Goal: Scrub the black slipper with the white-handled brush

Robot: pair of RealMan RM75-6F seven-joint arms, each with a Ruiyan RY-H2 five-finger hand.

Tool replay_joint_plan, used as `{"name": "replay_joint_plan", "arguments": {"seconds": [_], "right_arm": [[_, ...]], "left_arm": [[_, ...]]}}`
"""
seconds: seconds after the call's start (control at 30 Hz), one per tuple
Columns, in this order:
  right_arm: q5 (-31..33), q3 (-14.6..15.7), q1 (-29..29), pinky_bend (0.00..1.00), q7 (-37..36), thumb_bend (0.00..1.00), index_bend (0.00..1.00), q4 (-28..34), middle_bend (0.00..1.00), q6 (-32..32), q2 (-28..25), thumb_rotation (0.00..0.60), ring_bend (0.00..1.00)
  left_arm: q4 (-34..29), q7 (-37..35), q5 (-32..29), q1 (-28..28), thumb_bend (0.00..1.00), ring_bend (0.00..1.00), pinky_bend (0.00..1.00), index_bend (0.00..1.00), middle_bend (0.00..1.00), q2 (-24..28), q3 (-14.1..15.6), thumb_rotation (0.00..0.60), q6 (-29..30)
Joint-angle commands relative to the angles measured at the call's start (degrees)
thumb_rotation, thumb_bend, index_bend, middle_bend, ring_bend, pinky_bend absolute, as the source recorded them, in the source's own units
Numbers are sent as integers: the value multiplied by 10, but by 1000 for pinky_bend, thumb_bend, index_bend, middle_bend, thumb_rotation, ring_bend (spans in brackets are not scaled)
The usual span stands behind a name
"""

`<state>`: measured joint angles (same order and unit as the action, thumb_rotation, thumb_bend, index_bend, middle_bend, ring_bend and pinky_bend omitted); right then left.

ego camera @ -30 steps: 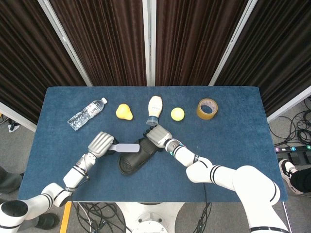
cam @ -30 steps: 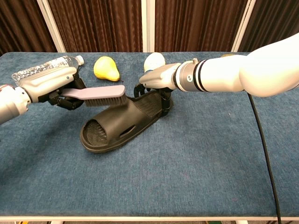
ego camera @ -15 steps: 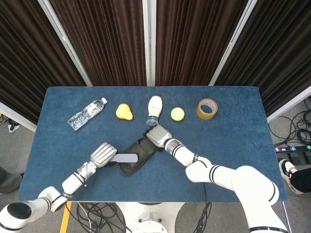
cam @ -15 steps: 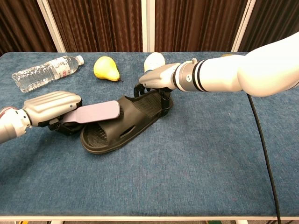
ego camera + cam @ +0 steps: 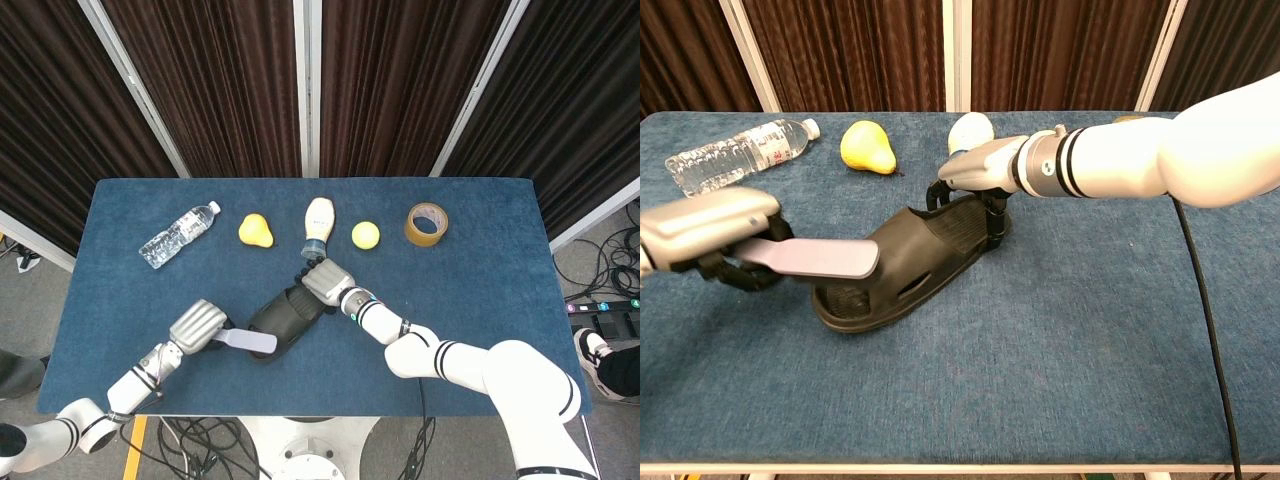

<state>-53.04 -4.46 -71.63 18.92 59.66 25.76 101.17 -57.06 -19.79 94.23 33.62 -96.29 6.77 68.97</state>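
Gripping the brush (image 5: 818, 258), left hand (image 5: 702, 222) has pulled toeward; right hand (image 5: 975, 170) holds slipper (image 5: 910, 262)

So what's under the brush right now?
The toe end of the black slipper sits under the brush, which the left hand holds. The bristles face down, so whether they touch is hidden.

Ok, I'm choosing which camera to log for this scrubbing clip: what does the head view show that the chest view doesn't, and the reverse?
Only the head view shows the tape roll, the yellow ball and the table's far corners.

Only the chest view shows, from the side, the black slipper's heel resting on the table, and the fingers hooked over that heel.

Both show the left hand holding the white-handled brush at the slipper's toe, the right hand gripping the heel, the water bottle, the yellow pear and a white bottle.
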Motion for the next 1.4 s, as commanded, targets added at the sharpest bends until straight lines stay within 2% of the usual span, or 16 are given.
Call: {"name": "replay_joint_plan", "arguments": {"seconds": [0.03, 0.1, 0.2, 0.33, 0.5, 0.63, 0.73, 0.77, 0.83, 0.93, 1.03, 1.1, 1.2, 1.4], "right_arm": [[-1, -2, 5, 0, -2, 15, 0, 17, 0, 10, -12, 600, 0], [-5, -4, 9, 0, -2, 9, 0, 35, 0, 25, -24, 600, 0], [-18, -14, 22, 0, -7, 7, 0, 81, 0, 59, -58, 600, 0], [-38, -22, 48, 0, -9, 5, 0, 164, 0, 111, -130, 600, 0], [-56, -23, 91, 0, -12, 5, 0, 258, 0, 172, -222, 600, 0], [-93, -3, 147, 0, -33, 4, 0, 324, 0, 223, -303, 600, 0], [-120, 9, 184, 0, -54, 4, 0, 353, 0, 253, -346, 600, 0], [-128, 13, 194, 0, -62, 4, 0, 359, 0, 261, -356, 600, 0], [-150, 21, 219, 0, -82, 5, 0, 372, 0, 280, -379, 600, 0], [-179, 32, 254, 0, -113, 5, 0, 380, 0, 308, -402, 600, 0], [-199, 39, 287, 0, -149, 6, 0, 383, 0, 334, -417, 600, 0], [-212, 43, 306, 0, -168, 6, 0, 383, 0, 351, -425, 600, 0], [-229, 50, 343, 0, -197, 10, 0, 381, 0, 386, -435, 600, 0], [-254, 78, 426, 0, -253, 47, 0, 377, 0, 448, -459, 600, 0]], "left_arm": [[-1, -6, -68, -27, 775, 1000, 1000, 1000, 1000, 12, -40, 600, -10], [11, 12, -92, -32, 772, 992, 1000, 990, 1000, 12, -53, 600, -23], [28, 32, -128, -37, 762, 955, 1000, 923, 1000, 5, -76, 600, -42], [46, 68, -166, -34, 756, 870, 957, 834, 952, -8, -97, 600, -81], [67, 129, -191, -25, 713, 779, 905, 733, 868, -28, -109, 600, -115], [58, 163, -212, -22, 585, 653, 818, 619, 741, -32, -120, 600, -136], [50, 185, -216, -22, 439, 486, 719, 481, 578, -34, -124, 600, -135], [47, 188, -216, -23, 362, 417, 676, 411, 505, -34, -126, 600, -131], [39, 191, -215, -26, 271, 337, 617, 321, 410, -36, -129, 590, -119], [26, 192, -210, -29, 166, 224, 469, 205, 276, -34, -130, 512, -110], [7, 190, -207, -32, 112, 156, 346, 130, 200, -25, -128, 446, -113], [-11, 190, -206, -34, 99, 137, 315, 107, 170, -15, -128, 430, -112], [-58, 173, -195, -51, 94, 133, 303, 91, 154, 13, -129, 428, -76], [-158, 134, -177, -113, 94, 132, 301, 97, 154, 109, -128, 430, 19]]}}
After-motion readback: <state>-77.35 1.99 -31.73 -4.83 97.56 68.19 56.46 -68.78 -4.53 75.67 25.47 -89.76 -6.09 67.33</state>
